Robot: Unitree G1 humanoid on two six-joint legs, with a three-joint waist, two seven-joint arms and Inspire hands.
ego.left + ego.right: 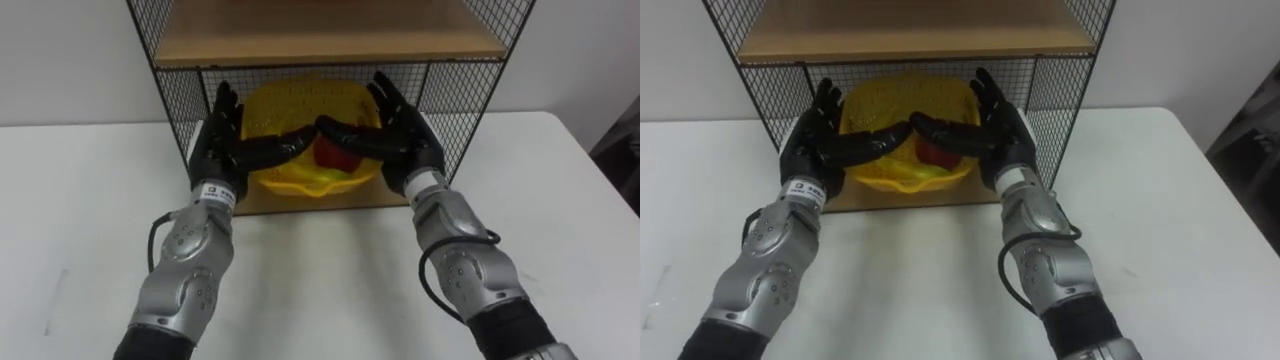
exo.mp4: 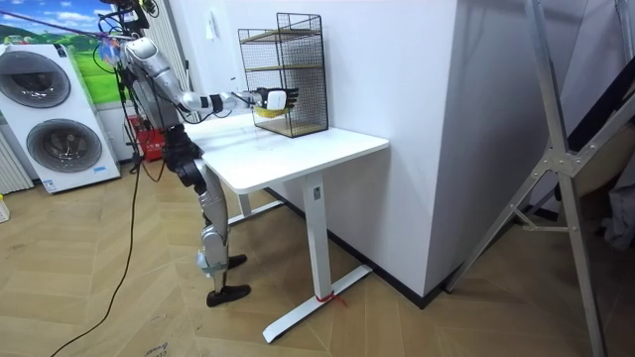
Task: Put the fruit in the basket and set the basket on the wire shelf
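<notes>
1. Left hand (image 1: 215, 148): we hold it up in front of the wire shelf (image 1: 178, 95). The fingers are straight and point forward, and the thumb reaches inward across the basket's front. It is wide open and grasps nothing.
2. Yellow basket (image 1: 300, 105): it sits on the shelf's lower wooden board (image 1: 370, 198), inside the mesh and between our two hands.
3. Red fruit (image 1: 335, 152): it lies in the basket, partly behind our thumbs.
4. Right hand (image 1: 410, 140): it mirrors the left, fingers straight and spread, thumb pointing inward. We cannot tell whether either palm touches the basket.
5. White table (image 1: 320, 290): it bears the shelf. In the room view we stand at its end on the room view's left, both arms stretched to the shelf.
</notes>
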